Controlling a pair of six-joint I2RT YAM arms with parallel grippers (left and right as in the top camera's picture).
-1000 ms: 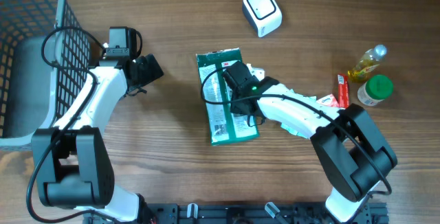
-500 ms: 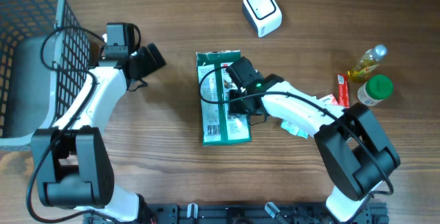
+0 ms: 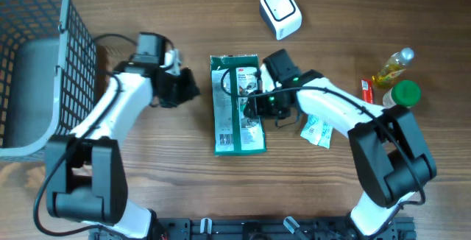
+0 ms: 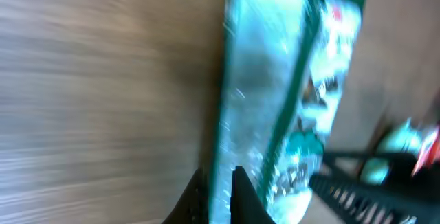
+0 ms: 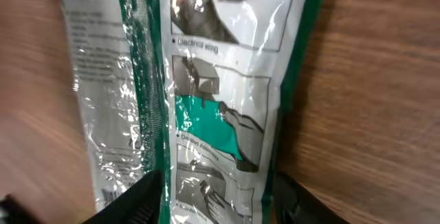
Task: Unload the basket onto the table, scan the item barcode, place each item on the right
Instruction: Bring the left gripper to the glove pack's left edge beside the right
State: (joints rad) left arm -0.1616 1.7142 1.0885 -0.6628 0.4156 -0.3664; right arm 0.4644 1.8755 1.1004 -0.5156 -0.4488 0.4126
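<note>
From above, the green packet (image 3: 238, 106) lies flat on the table (image 3: 169, 174), roughly at its middle, long side running away from the robot. The left hand (image 3: 184, 89) sits just off the packet's left edge. The right hand (image 3: 254, 104) hangs over the packet's right half. A white scanner (image 3: 280, 12) stands well apart at the far side. A plastic basket (image 3: 70, 19) fills the left end, and a bottle (image 3: 394, 67) and a green-capped jar (image 3: 402, 96) stand at the right.

The left wrist view is badly blurred. The left hand (image 4: 218, 193) has its fingers (image 4: 242, 189) drawn together, just off the packet's (image 4: 275, 100) green edge; they neither pinch that edge nor touch it.

In the right wrist view the right hand (image 5: 216, 200) stands spread, one finger (image 5: 141, 196) on each side of the printed panel of the packet (image 5: 220, 93), which lies crinkled on the wood beneath. It holds nothing that I can see.
</note>
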